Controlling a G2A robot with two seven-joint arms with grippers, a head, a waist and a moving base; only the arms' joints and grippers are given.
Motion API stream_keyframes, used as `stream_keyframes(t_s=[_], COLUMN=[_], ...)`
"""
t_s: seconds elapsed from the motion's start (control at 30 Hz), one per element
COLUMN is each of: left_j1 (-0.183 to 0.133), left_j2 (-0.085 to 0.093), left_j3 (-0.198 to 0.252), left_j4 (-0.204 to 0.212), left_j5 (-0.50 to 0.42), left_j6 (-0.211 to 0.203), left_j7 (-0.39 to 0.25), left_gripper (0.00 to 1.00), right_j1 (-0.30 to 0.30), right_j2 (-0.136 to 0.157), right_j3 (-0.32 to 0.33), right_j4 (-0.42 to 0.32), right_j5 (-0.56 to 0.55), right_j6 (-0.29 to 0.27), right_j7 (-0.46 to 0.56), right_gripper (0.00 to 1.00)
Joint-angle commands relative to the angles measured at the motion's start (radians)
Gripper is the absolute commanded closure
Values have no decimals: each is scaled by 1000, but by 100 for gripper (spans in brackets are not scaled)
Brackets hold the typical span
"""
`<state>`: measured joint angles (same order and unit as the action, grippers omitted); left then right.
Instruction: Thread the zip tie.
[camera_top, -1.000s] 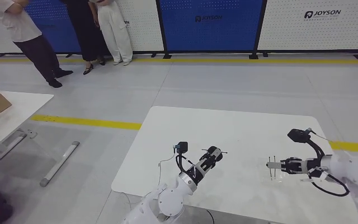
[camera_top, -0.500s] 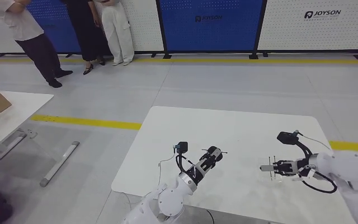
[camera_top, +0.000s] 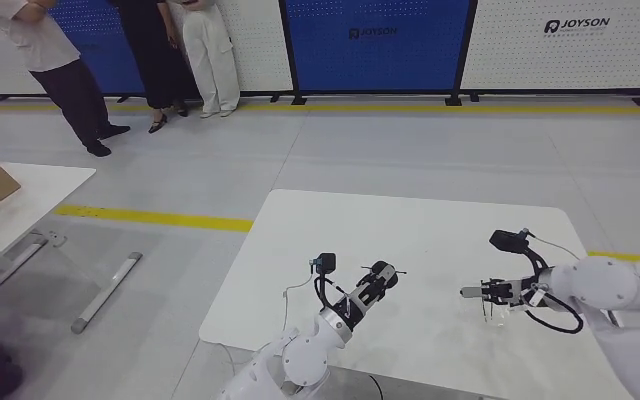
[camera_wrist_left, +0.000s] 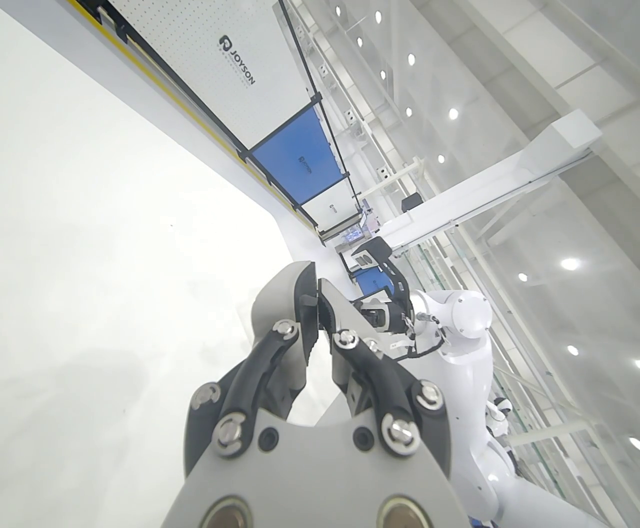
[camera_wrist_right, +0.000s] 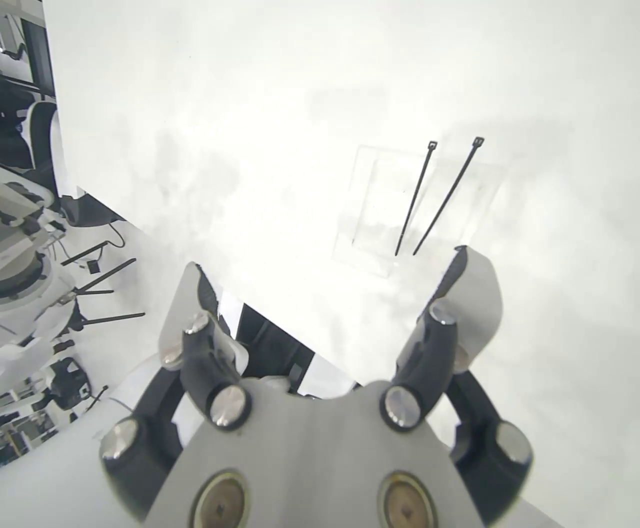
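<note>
The head camera looks down; close wrist cameras share the table (camera_top: 420, 235).

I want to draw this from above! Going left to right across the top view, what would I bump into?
Small side table, metal bar on the floor, left gripper, right gripper. The zip ties lie under the right gripper, so I skip them.

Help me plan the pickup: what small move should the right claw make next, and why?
Likely ease the open right claw forward and down onto one of the two black zip ties; both lie ungripped on the clear tray ahead of it.
</note>
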<state>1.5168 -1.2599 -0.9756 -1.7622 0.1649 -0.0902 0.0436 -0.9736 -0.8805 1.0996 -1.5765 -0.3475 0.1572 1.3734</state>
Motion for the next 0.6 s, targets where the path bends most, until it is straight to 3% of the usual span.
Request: stream_keyframes(t_s=[0.0, 0.17, 0.37, 0.4, 0.47, 0.5, 0.57], left_j1=[0, 0, 0, 0, 0, 0, 0], left_j2=[0, 0, 0, 0, 0, 0, 0], left_j3=[0, 0, 0, 0, 0, 0, 0], left_j4=[0, 0, 0, 0, 0, 0, 0], left_j5=[0, 0, 0, 0, 0, 0, 0], left_j6=[0, 0, 0, 0, 0, 0, 0], left_j7=[0, 0, 0, 0, 0, 0, 0], left_gripper=[100, 100, 100, 100, 100, 100, 100], right_j1=[0, -11, 2, 6, 14, 18, 27], right_j2=[0, -2, -5, -6, -9, -10, -14], right_j3=[0, -15, -30, -33, -47, -54, -71], right_j4=[0, -3, -23, -23, -23, -21, -14], right_j5=[0, -30, -74, -79, -97, -109, -125], right_j6=[0, 21, 83, 91, 106, 117, 136], right_j7=[0, -39, -51, -50, -45, -45, -42], right_gripper=[0, 0, 0, 20, 44, 51, 51])
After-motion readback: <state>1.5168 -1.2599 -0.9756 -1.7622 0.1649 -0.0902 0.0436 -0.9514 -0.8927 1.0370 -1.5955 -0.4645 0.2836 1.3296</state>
